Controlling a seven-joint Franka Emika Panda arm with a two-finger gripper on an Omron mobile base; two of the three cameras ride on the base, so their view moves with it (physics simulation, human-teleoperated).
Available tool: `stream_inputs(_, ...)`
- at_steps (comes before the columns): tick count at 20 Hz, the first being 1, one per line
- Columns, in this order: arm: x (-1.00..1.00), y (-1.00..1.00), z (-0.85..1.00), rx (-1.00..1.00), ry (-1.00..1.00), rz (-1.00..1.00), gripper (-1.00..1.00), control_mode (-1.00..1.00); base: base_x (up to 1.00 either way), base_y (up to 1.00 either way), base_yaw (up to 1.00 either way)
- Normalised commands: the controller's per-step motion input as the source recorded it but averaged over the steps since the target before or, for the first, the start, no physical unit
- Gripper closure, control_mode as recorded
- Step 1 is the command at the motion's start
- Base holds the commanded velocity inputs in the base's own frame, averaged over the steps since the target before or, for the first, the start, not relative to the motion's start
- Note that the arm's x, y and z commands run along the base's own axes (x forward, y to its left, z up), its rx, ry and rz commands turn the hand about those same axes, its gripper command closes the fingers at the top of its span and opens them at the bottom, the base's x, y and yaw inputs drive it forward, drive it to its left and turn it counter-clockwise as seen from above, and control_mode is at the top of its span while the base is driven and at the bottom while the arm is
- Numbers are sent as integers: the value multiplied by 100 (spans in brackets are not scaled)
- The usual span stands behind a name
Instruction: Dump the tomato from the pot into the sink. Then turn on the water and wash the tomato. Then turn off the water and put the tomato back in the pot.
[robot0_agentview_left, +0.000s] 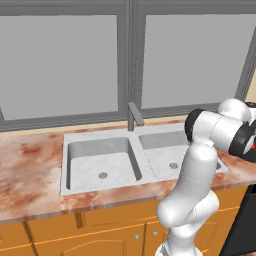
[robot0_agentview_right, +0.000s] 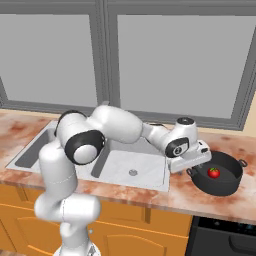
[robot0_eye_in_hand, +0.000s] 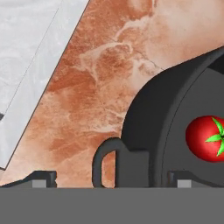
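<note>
The black pot (robot0_agentview_right: 221, 186) stands on the counter just right of the sink (robot0_agentview_right: 116, 166), and the red tomato (robot0_agentview_right: 214, 173) lies inside it. My gripper (robot0_agentview_right: 192, 170) hangs low at the pot's left side, open. In the hand view the pot's loop handle (robot0_eye_in_hand: 106, 161) stands between my two fingertips (robot0_eye_in_hand: 43, 177), which are wide apart and not touching it. The pot's wall (robot0_eye_in_hand: 144, 127) and the tomato (robot0_eye_in_hand: 204, 138) lie to the right there. In the left base view both basins of the sink (robot0_agentview_left: 116, 162) hold nothing, and the grey faucet (robot0_agentview_left: 133, 115) stands behind the divider.
The marbled reddish counter (robot0_agentview_right: 200, 201) runs around the sink; its front edge is close below the pot. A dark stove front (robot0_agentview_right: 225, 231) sits under the counter at the right. Large windows (robot0_agentview_left: 65, 60) rise behind the sink. My arm reaches across the right basin.
</note>
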Motion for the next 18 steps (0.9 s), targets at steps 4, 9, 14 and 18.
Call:
stream_inputs(4, 30, -30, -10, 0, 1, 4, -100, -100, 0, 0, 0)
stream_inputs(9, 22, -14, -20, 0, 3, 4, -100, -100, 0, 0, 0)
stream_inputs(14, 7, -2, -34, 0, 0, 1, 100, -100, 0, 0, 0)
stream_inputs(18, 0, 0, -21, -1, 0, 0, 100, -100, 0, 0, 0)
